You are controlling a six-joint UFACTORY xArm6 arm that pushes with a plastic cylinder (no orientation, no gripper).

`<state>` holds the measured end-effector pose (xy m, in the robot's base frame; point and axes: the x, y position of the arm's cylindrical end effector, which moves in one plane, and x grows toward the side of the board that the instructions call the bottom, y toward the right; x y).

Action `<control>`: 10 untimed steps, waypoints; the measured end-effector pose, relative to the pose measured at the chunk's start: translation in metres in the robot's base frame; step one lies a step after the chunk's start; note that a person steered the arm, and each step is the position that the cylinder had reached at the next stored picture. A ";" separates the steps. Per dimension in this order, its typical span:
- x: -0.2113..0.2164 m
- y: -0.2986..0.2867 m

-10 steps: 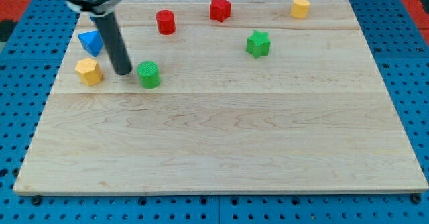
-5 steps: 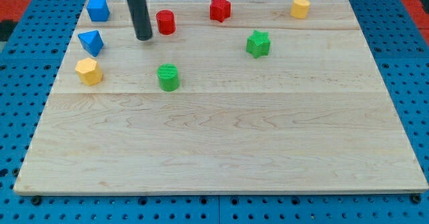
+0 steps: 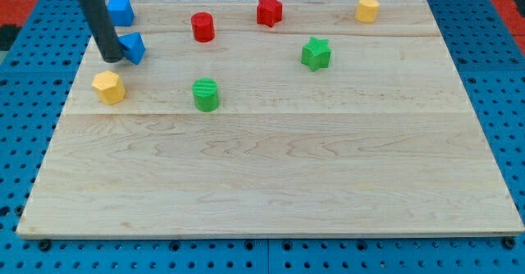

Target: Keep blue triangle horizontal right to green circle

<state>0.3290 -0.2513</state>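
Wooden bench (image 3: 271, 184) is the biggest thing, pale planks on a blue pegboard (image 3: 509, 102). My rod (image 3: 100, 20) comes down from the view's top left; no gripper on this rig, just the bare rod, holding nothing. My tip (image 3: 111, 59) sits touching the view's left side of the blue triangle (image 3: 133, 47).

Blue triangle: small, solid blue, wedge shaped, partly hidden by the rod on its left edge. It lies up and to the view's left of the green circle (image 3: 206, 94), well apart from it.

Using the green circle as landmark: yellow hexagon-like block (image 3: 108, 86) is to its left at about the same level. Blue cube (image 3: 121, 11) is far up-left. Red cylinder (image 3: 203, 26) is straight above. Red star (image 3: 269, 11) is up-right. Green star (image 3: 316, 53) is right and a bit higher. Yellow block (image 3: 367, 7), shape unclear, is far up-right.

Counts: 2 blue, 2 red, 2 green, 2 yellow, 8 blocks total.
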 end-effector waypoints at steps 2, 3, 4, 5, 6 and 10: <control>0.003 0.069; 0.018 0.150; 0.018 0.103; -0.002 0.040; -0.042 0.032; -0.033 0.150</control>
<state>0.2961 -0.1010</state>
